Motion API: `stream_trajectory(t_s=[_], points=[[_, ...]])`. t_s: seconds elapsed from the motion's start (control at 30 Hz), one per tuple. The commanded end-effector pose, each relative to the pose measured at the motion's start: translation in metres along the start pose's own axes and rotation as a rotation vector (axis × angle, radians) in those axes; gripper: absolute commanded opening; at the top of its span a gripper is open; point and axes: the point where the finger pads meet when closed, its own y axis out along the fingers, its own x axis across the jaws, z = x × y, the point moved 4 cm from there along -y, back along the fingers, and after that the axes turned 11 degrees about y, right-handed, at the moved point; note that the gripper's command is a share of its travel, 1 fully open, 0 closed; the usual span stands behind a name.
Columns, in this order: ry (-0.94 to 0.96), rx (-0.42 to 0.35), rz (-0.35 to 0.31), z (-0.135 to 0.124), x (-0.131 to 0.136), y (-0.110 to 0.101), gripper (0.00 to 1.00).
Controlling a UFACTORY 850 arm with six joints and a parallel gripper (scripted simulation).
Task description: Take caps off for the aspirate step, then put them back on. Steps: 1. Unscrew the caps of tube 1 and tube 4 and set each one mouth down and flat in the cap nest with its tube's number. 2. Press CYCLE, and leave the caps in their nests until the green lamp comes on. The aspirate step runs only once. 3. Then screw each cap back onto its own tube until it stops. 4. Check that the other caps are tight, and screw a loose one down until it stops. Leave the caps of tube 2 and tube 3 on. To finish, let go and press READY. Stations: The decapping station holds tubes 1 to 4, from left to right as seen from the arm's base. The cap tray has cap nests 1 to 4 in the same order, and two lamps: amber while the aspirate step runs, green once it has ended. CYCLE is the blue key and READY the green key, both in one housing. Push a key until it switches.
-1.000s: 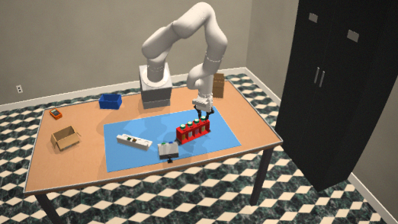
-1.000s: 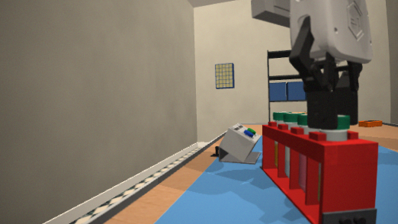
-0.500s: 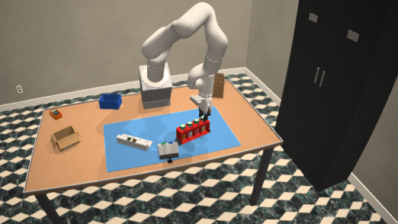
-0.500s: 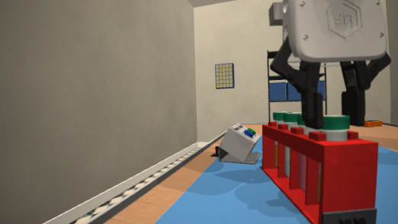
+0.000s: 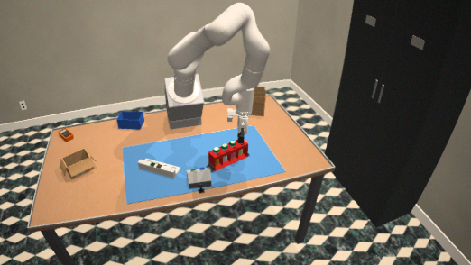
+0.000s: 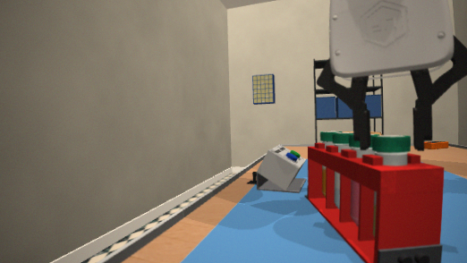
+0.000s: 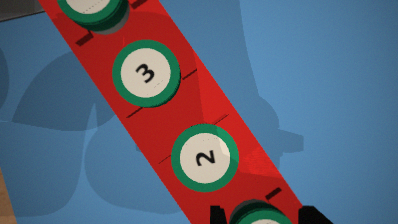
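Claw (image 5: 241,141) (image 6: 392,147) (image 7: 264,215) fingers stood half open around cap 1 (image 6: 391,144) (image 7: 265,220), holding nothing, likely ready to twist it off. Its red rack (image 5: 211,159) (image 6: 411,201) (image 7: 165,115) sat on the blue mat in front of the arm, a little toward the cupboard side.

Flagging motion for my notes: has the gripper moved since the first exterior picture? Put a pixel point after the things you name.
Yes; it has turned, and its body (image 5: 242,132) (image 6: 390,143) now hangs squarely above the red station (image 6: 411,206) (image 5: 228,155).
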Motion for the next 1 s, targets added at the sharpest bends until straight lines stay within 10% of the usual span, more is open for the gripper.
stream_trajectory(t_s=[0.0, 0.2, 0.23, 0.7, 0.97], points=[[0.172, -0.052, 0.001, 0.0019, 0.0002, -0.0001, 0.46], [0.172, -0.052, 0.001, 0.0020, 0.0002, 0.0000, 0.46], [0.172, -0.052, 0.001, 0.0020, 0.0002, 0.0000, 0.00], [0.172, -0.052, 0.001, 0.0020, 0.0002, 0.0000, 0.00], [-0.128, -0.052, 0.009, 0.0021, 0.0003, -0.0001, 0.00]])
